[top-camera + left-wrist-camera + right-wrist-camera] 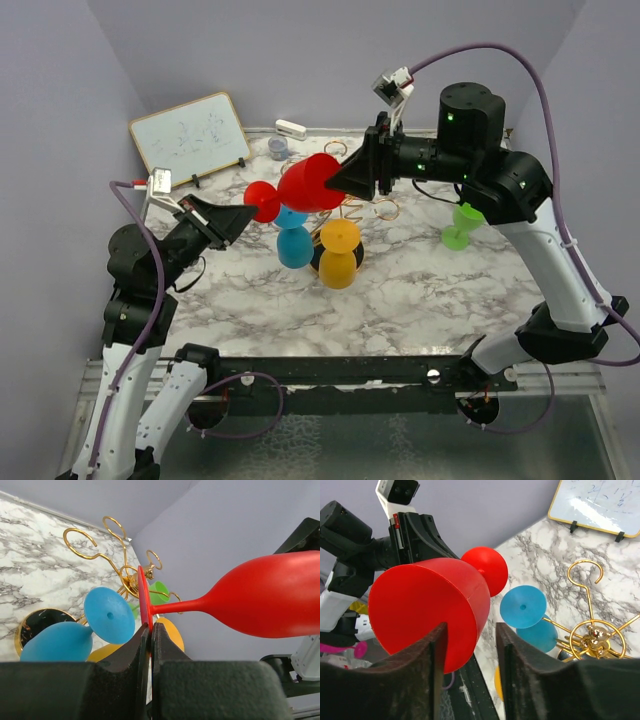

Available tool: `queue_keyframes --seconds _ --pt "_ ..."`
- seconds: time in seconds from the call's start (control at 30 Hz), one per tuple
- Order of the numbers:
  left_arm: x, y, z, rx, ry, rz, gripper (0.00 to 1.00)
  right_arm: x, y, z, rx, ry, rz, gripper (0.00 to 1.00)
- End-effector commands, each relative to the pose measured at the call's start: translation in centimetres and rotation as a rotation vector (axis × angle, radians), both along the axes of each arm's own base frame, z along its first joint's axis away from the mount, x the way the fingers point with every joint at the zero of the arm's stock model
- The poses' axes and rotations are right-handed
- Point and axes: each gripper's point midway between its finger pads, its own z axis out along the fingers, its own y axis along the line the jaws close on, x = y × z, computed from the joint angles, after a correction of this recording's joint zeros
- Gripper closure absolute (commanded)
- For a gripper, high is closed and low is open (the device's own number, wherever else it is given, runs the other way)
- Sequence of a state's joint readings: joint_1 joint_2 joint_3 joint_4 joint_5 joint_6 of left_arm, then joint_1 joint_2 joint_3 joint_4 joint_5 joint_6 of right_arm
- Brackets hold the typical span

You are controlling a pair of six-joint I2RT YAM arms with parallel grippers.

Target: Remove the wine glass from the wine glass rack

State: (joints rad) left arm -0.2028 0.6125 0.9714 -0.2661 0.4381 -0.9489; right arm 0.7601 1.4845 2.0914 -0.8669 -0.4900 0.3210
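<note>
Above the wine glass rack (pixel 592 639), the red wine glass (pixel 310 183) lies sideways, seemingly clear of its hooks. My left gripper (pixel 150 632) pinches the foot's edge, while my right gripper (pixel 470 635) stands half-wide astride the bowl's rim. With only 1 thin edge-grip, I fear it pivots and drops onto the blue glass (pixel 294 247) below.

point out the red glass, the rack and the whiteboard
red wine glass (pixel 270 597), left wrist view, bowl
wine glass rack (pixel 592 632), right wrist view, centre hub
whiteboard (pixel 190 135), top view, white face
</note>
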Motion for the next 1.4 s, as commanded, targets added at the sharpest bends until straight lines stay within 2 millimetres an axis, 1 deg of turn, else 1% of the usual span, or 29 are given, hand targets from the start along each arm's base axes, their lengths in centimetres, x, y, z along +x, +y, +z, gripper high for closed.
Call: queue_keyframes --seconds 0.0,0.1,0.2,0.27,0.3,0.37,0.4,0.43,0.5,0.57,0.7,0.77,0.83,0.93,1.03,1.1,1.2,1.23,1.3,1.37 --pt "-0.7 -0.2 1.6 0.011 -0.054 -0.03 1.0 -0.6 0.0 0.8 0.026 0.006 0.015 0.65" --pt "-0.7 -0.3 1.6 0.014 -0.055 -0.032 1.0 -0.3 0.1 0.2 0.011 0.024 0.0 0.8" --pt "-0.7 -0.2 1.7 0.017 -0.055 -0.03 1.0 0.5 -0.2 -0.3 -0.006 0.029 -0.047 0.97" --pt "-0.6 -0.1 1.6 0.022 -0.051 -0.022 1.0 1.0 -0.8 -0.2 -0.005 0.018 -0.098 0.99" --pt "-0.7 -0.1 1.6 0.024 -0.051 -0.019 0.92 1.3 -1.0 -0.3 -0.005 0.015 -0.122 0.99" --pt "-0.6 0.0 1.3 0.028 -0.049 -0.014 0.7 1.6 -1.6 -0.1 0.004 0.0 -0.162 0.99" --pt "-0.6 0.2 1.1 0.032 -0.042 -0.004 0.61 1.8 -1.9 0.1 0.009 -0.007 -0.184 0.99" --pt "-0.5 0.4 1.0 0.039 -0.04 0.01 0.55 1.9 -2.3 0.3 0.018 -0.018 -0.206 0.99" --pt "-0.5 0.9 0.7 0.056 -0.037 0.043 0.48 2.1 -3.0 0.7 0.033 -0.037 -0.246 0.99" --pt "-0.4 1.5 0.5 0.076 -0.037 0.083 0.43 2.1 -3.7 1.2 0.051 -0.056 -0.274 0.99" --pt "-0.5 2.7 0.2 0.116 -0.039 0.147 0.41 2.1 -5.4 2.8 0.105 -0.098 -0.347 0.99" --pt "-0.4 3.3 0.1 0.13 -0.039 0.183 0.41 2.3 -6.8 3.9 0.125 -0.126 -0.417 0.99" --pt "-0.3 3.9 -0.4 0.144 -0.038 0.219 0.41 3.1 -8.5 4.6 0.129 -0.159 -0.512 0.99" --pt "0.0 5.0 -1.6 0.176 -0.032 0.279 0.41 5.0 -11.0 4.9 0.097 -0.222 -0.672 0.99" --pt "0.5 6.2 -3.4 0.222 -0.021 0.347 0.41 7.8 -12.9 4.8 0.015 -0.282 -0.839 0.99" --pt "0.8 7.1 -4.5 0.255 -0.014 0.392 0.41 10.1 -13.5 4.4 -0.057 -0.32 -0.936 0.99" --pt "1.2 8.5 -6.3 0.312 -0.002 0.46 0.42 13.0 -14.0 4.5 -0.103 -0.344 -1.02 0.99" --pt "1.3 8.9 -6.9 0.332 0.006 0.481 0.42 14.3 -14.9 4.5 -0.111 -0.339 -1.054 0.99" --pt "1.6 9.6 -8.2 0.374 0.019 0.512 0.42 16.9 -16.5 4.0 -0.123 -0.299 -1.085 0.99" --pt "2.0 10.1 -9.6 0.413 0.041 0.528 0.42 20.0 -18.9 2.9 -0.128 -0.24 -1.102 0.99"
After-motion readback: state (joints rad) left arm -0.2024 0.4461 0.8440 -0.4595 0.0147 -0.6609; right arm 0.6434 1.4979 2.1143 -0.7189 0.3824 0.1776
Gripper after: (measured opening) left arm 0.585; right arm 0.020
